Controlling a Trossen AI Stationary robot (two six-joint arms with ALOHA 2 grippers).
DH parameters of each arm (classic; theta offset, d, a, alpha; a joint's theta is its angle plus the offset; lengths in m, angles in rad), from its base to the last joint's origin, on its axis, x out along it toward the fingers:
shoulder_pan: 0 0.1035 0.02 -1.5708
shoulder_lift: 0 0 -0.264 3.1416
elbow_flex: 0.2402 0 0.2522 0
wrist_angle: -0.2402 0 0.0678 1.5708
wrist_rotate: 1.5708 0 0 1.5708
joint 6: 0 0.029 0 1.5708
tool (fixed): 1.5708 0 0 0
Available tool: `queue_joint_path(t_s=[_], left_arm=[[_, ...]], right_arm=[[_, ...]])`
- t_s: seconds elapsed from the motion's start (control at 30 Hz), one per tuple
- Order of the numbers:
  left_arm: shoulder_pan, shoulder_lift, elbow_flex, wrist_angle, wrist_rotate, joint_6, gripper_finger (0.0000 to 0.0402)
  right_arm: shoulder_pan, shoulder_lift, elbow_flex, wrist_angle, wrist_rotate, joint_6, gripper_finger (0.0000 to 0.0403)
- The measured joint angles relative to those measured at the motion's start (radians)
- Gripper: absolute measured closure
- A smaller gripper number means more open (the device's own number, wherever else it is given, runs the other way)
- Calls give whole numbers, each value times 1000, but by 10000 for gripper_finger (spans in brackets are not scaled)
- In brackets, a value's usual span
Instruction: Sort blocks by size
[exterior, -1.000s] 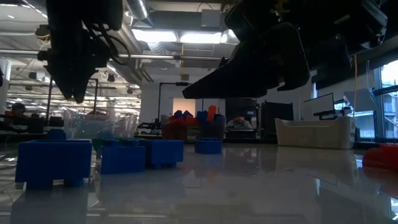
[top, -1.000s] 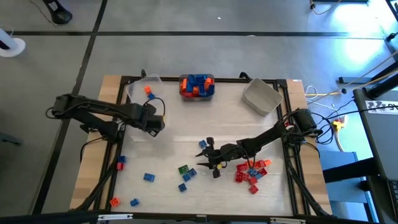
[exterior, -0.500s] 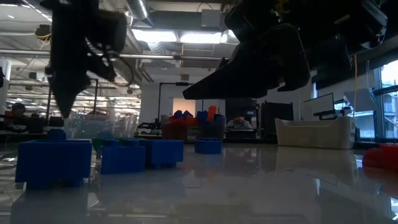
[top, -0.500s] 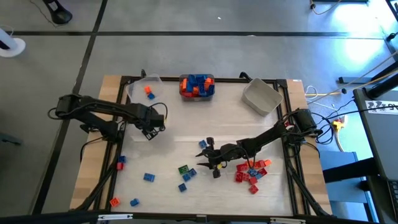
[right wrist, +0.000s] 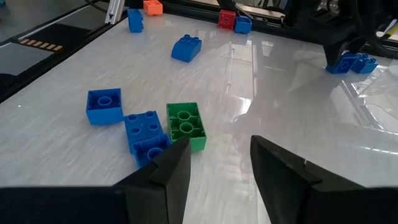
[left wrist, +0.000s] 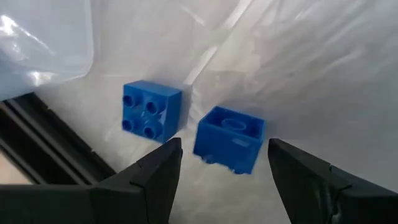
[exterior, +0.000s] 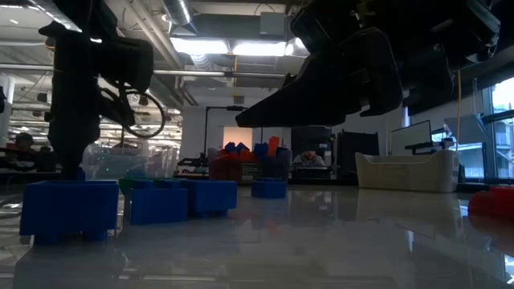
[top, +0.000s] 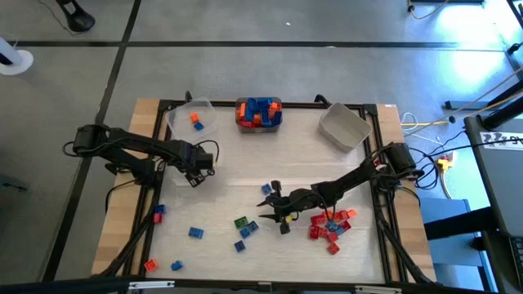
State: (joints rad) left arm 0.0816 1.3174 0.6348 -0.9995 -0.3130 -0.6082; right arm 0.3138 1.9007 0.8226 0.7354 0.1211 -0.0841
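— Starting at the left: what do we see by the clear plastic bin (top: 190, 117)?

— We see the left gripper (top: 194, 172) just in front of the clear bin, toward the table's near edge. In its wrist view the dark fingers (left wrist: 151, 175) stand wide apart with a blue brick between their tips, one of two small blue studded plastic bricks (left wrist: 152, 111) on the white tabletop (top: 245, 171). One shows four studs; the other is tipped over beside it, almost touching.

— And inside that bin?

— We can make out an orange brick (top: 194, 118) and a blue one next to it.

— Moving right from the clear bin?

— A second bin heaped with blue and orange bricks (top: 259, 113) sits beside it along the far edge, then a grey bin (top: 343, 127) further right. Well in front of the clear bin, loose blue bricks (top: 195, 233) are scattered near the front left edge, along with a red and an orange one.

— The right arm?

— Its right gripper (top: 276, 214) hangs diagonally across from the clear bin, mid-table. We see its fingers (right wrist: 168, 174) partly open and holding nothing. An upside-down green brick (right wrist: 185, 126) lies just ahead, touching a blue one. A cluster of red bricks (top: 327, 226) lies under that arm.
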Motion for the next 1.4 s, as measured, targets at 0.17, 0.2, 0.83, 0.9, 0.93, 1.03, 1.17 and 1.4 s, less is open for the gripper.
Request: queue_joint_path(t_s=[0.17,0.2,0.83,0.9,0.93,1.03,1.17,1.4], left_arm=[[28,0,-45,98,65,40,175],[33,-1,-55,115,78,44,175],[51,-9,-68,162,94,28,273],[47,-8,-51,140,94,19,269],[44,-9,-40,137,90,14,268],[43,-33,9,139,88,15,269],[43,-64,85,135,87,40,269],[81,-93,219,136,34,120,268]], right_arm=[[0,0,0,0,0,0,237],[0,0,0,-1,0,0,237],[0,0,0,-4,0,-6,237],[0,0,0,-5,0,-3,237],[0,0,0,-5,0,-3,237],[0,0,0,-4,0,-3,237],[0,0,0,-5,0,-3,237],[0,0,0,-4,-1,-3,237]])
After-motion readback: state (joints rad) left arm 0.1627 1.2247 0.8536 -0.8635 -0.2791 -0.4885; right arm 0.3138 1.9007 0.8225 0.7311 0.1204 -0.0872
